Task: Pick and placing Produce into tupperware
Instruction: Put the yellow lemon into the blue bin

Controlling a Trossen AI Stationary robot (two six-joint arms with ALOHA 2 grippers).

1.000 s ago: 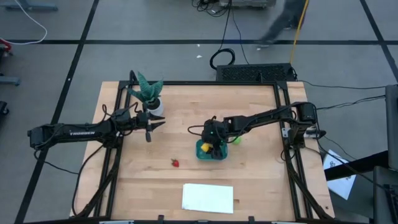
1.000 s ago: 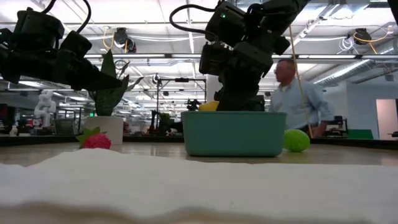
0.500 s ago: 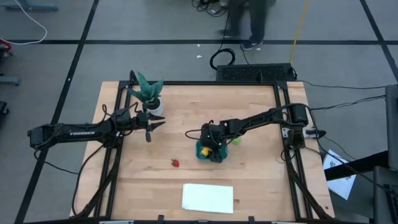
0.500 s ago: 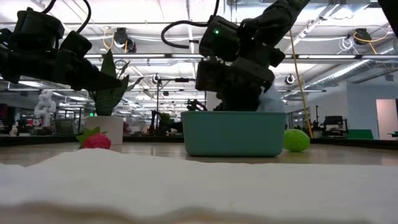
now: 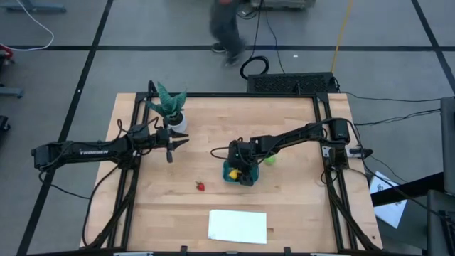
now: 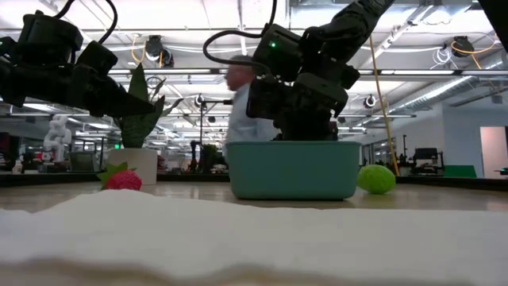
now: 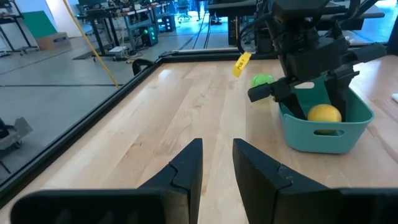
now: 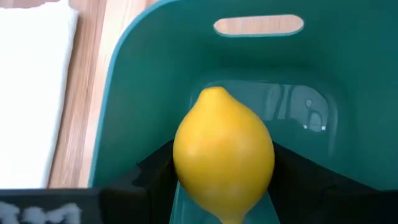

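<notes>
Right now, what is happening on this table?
The right gripper is down inside the teal tub, with the yellow lemon between its open fingers. The red strawberry and the green ball lie on the table. The left gripper waits near the potted plant.

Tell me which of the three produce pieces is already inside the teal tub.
The yellow lemon, between the right gripper's fingers in the tub. The strawberry and green ball lie on the table.
</notes>
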